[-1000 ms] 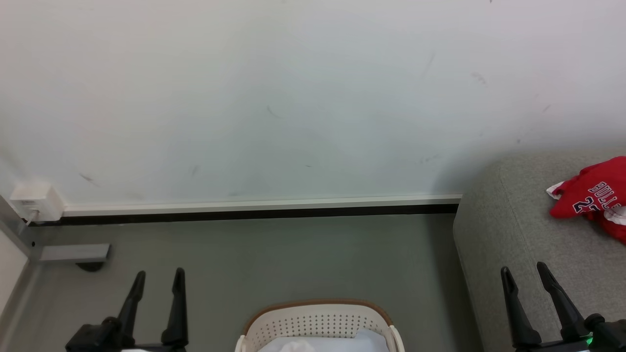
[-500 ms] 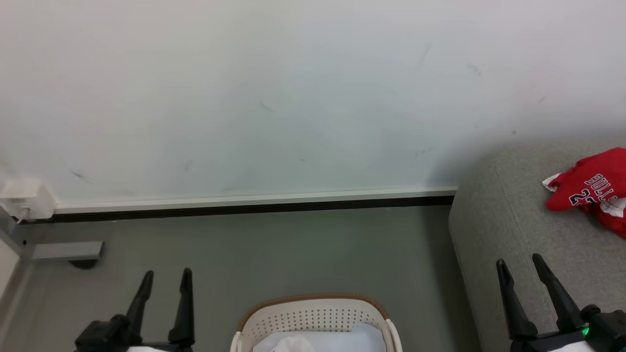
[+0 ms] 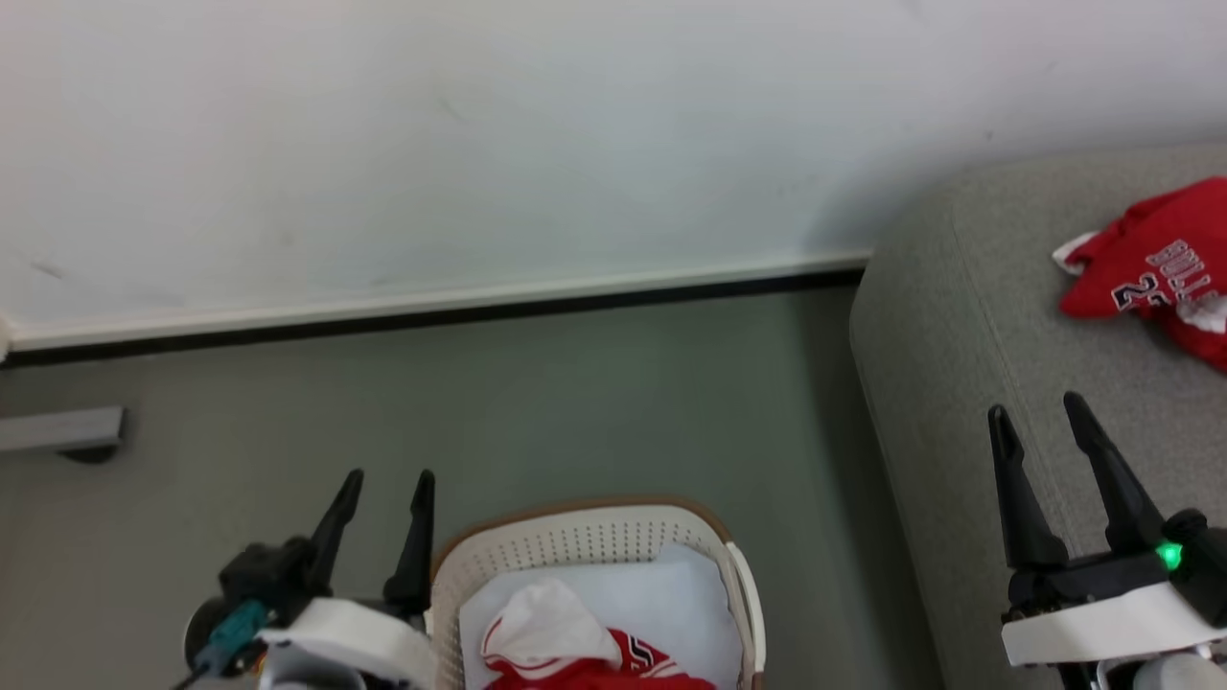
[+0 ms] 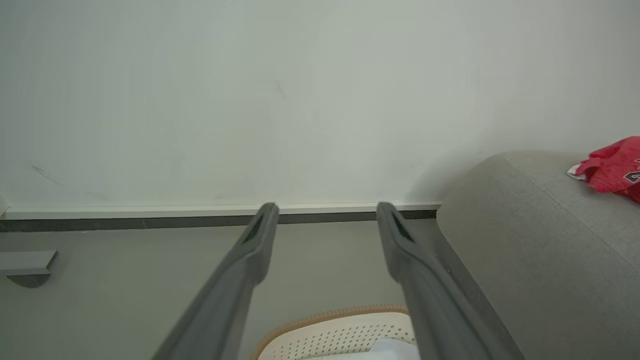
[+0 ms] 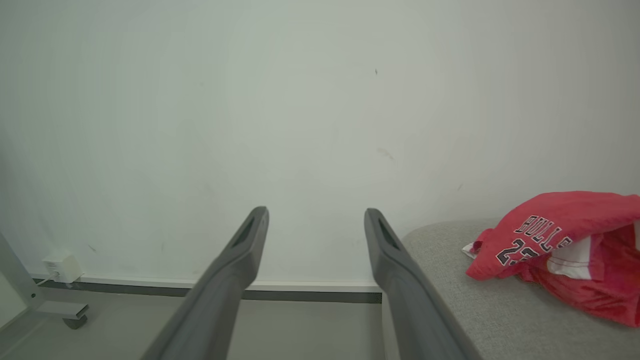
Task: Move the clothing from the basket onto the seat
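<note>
My left end effector [image 3: 389,477] hovers released just beside the basket [image 3: 575,508], fingers up. My right end effector [image 3: 1036,407] hangs released by the seat [image 3: 939,364]. Red clothing [image 3: 613,666] lies in the basket, and a jersey [image 3: 1145,259] lies on the seat.

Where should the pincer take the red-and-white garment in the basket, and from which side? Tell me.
Probably take the bunched white fold that humps up atop the red-and-white garment, coming straight down from above: the basket walls block the sides. The open left pincer is nearest.
</note>
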Tool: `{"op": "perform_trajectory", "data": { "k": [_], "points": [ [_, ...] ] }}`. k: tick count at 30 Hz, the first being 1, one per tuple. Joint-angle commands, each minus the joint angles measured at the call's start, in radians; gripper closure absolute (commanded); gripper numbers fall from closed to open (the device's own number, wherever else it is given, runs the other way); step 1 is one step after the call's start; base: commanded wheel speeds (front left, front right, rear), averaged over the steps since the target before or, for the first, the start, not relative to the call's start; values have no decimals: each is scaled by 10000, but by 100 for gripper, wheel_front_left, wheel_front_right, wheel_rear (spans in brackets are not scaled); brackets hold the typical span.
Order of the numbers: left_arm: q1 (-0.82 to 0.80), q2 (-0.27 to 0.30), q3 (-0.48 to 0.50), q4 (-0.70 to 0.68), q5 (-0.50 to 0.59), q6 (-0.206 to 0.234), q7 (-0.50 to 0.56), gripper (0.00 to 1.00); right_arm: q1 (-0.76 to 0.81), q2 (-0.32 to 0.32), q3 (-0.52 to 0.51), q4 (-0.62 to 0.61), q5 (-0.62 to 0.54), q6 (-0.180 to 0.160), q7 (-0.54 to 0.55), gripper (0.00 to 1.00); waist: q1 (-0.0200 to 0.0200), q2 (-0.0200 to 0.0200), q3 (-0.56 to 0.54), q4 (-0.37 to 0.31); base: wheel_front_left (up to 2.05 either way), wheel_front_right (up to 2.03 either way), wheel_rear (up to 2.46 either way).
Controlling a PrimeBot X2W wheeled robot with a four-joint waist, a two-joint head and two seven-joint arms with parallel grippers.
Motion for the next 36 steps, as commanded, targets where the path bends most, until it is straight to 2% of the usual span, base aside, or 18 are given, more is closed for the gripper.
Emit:
{"op": "perform_trajectory", "data": {
  "k": [1,9,23,36],
  "points": [
    [-359,150,-77,187,71,-42,-3,0,-234,-31,-25,-77,-119,-20,4,0,-1,0,569,-261,0,0,0],
    [-1959,518,-995,1856,-319,-61,-2,0,-1247,134,-175,-485,-204,-19,5,0,-1,0,2081,-665,0,0,0],
    [-4173,1192,-3451,5455,-1459,-55,121,0,-2723,873,-320,-1057,-325,-19,5,0,-1,0,4242,-1630,0,0,0],
    [-5915,1837,-5342,7477,-2528,-46,1485,0,-3671,1310,-298,-1667,-420,-19,5,0,-1,0,6106,-2531,0,0,0]
  ]
}}
